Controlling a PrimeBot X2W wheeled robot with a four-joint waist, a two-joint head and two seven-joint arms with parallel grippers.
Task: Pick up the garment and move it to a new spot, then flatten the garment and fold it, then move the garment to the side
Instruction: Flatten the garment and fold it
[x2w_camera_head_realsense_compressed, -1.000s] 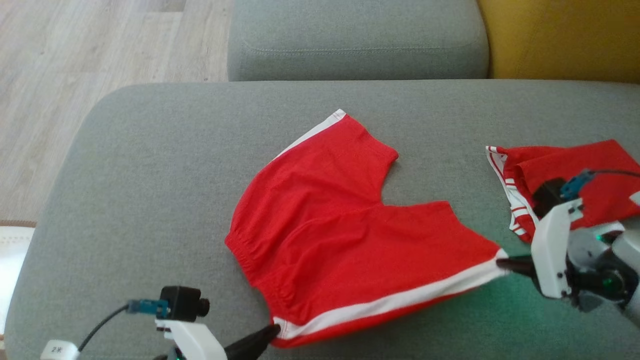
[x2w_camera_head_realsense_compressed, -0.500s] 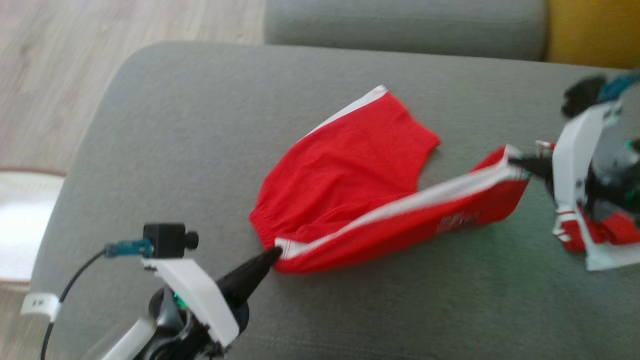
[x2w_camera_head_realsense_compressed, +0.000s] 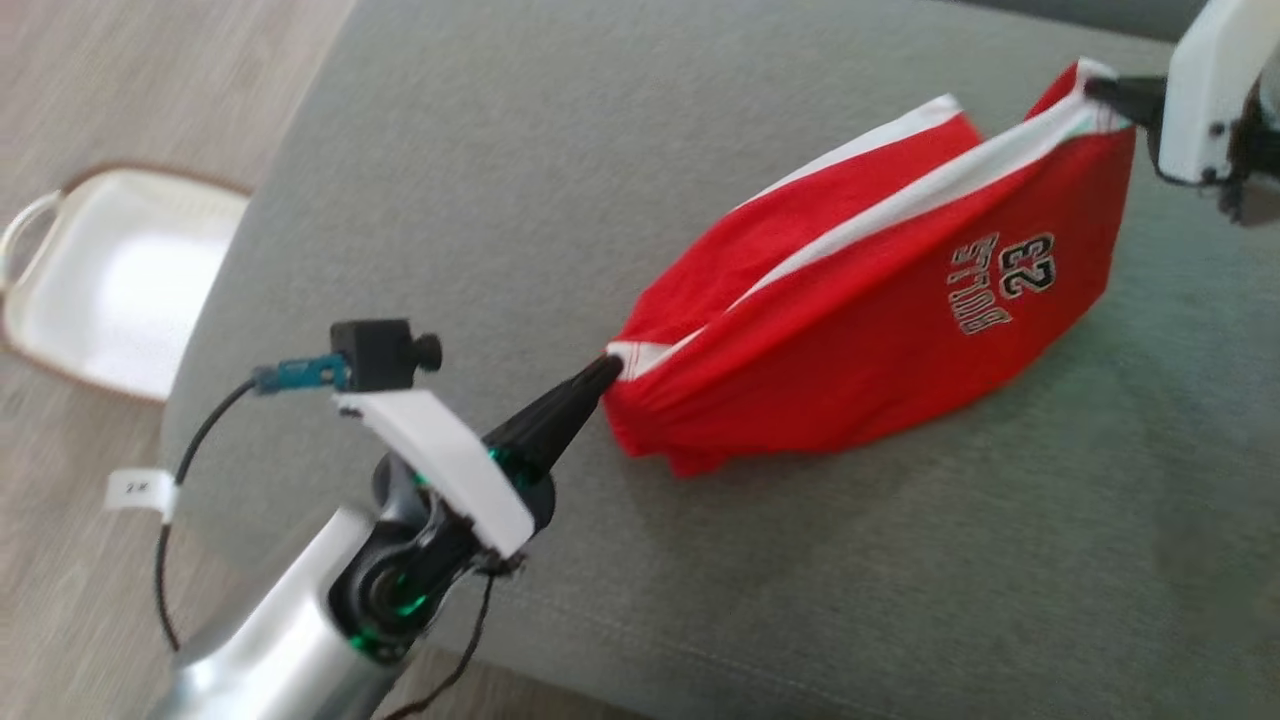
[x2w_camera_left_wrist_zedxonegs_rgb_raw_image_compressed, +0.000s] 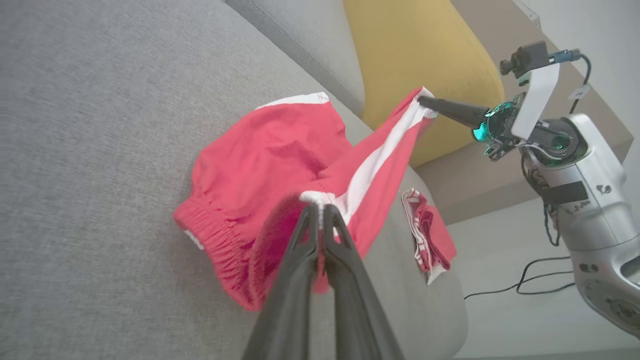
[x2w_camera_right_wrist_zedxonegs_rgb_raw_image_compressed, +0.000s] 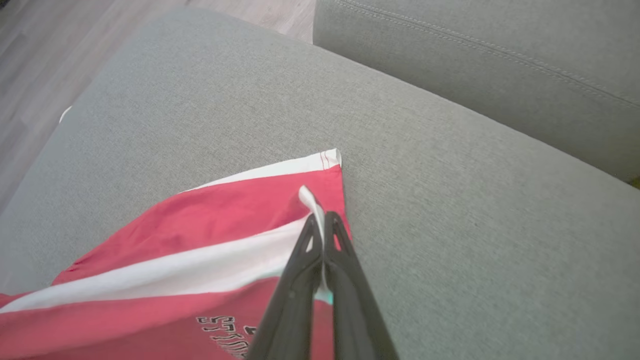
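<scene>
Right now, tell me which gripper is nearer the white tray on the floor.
Left. The left gripper pinches the red shorts on the side toward the tray; the right gripper holds their far corner.

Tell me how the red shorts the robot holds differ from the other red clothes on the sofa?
The red shorts hang stretched between the left gripper and right gripper; the small red garment lies folded, untouched. The shorts carry one broad white stripe; the small garment has thin striped trim. Both are red and white.

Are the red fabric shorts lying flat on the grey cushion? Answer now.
No, the red fabric shorts hang bunched, white-striped edge lifted off the grey cushion.
</scene>
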